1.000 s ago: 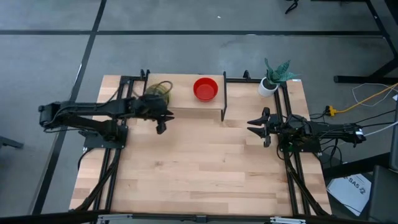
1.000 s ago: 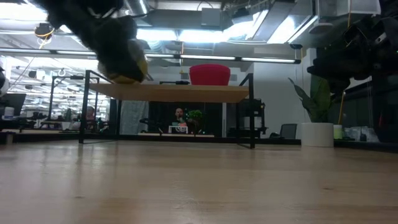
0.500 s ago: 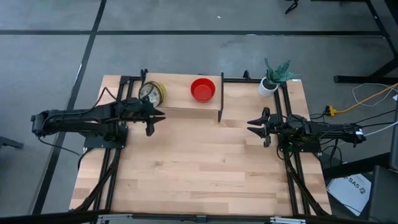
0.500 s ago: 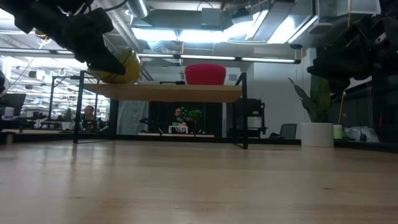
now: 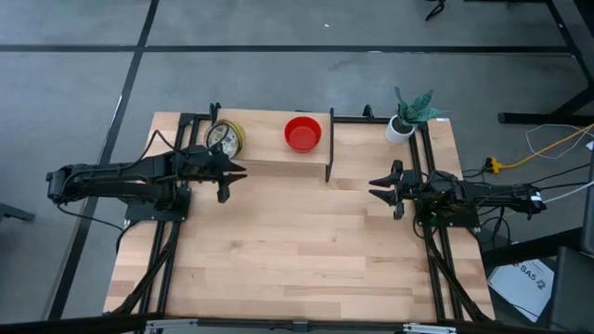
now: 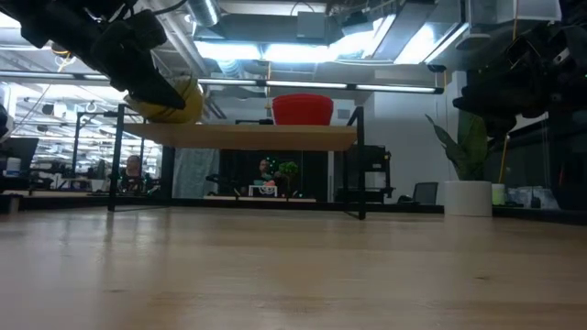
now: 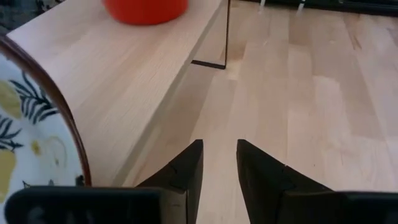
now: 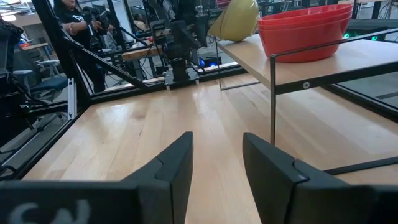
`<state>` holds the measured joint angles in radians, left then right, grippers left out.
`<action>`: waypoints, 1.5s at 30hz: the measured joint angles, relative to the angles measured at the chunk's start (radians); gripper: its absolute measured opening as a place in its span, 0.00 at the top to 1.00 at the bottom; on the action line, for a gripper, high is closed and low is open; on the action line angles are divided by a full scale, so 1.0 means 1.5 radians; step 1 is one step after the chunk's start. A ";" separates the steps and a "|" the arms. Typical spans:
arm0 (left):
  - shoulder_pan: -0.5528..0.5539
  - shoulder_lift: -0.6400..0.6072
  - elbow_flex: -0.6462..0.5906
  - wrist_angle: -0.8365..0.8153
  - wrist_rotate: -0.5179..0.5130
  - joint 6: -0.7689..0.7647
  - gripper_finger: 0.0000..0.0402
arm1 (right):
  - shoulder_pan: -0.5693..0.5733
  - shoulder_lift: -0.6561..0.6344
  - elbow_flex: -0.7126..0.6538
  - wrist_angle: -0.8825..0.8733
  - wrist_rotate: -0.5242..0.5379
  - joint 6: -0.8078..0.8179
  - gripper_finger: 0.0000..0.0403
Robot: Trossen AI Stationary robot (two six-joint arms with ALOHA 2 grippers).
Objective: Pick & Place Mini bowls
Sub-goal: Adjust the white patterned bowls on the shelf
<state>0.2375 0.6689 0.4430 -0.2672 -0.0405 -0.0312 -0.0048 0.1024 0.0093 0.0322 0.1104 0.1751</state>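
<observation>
High view: left gripper (image 5: 232,174) sits just in front of the raised wooden shelf (image 5: 269,158), fingers a little apart and holding nothing; the patterned mini bowl (image 5: 225,137) lies tilted on its side on the shelf just beyond the gripper, rim turned toward it, so the left arm is far the nearer. Further along the same shelf stands the stack of red mini bowls (image 5: 303,133), upright, nothing seen inside. Right gripper (image 5: 381,189) waits well apart over the bench (image 5: 297,250), fingers part open and empty, with the potted plant (image 5: 406,116) at the corner behind it
</observation>
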 joint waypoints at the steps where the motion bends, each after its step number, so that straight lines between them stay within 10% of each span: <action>1: 0.000 0.000 0.003 -0.002 0.000 0.001 0.77 | 0.000 0.000 0.000 0.000 0.000 0.000 0.65; 45: 0.022 0.027 0.159 -0.074 -0.089 0.188 0.78 | 0.000 0.000 0.000 0.000 0.000 0.000 0.65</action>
<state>0.2703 0.7094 0.6813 -0.3784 -0.1739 0.2504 -0.0048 0.1024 0.0093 0.0322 0.1108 0.1750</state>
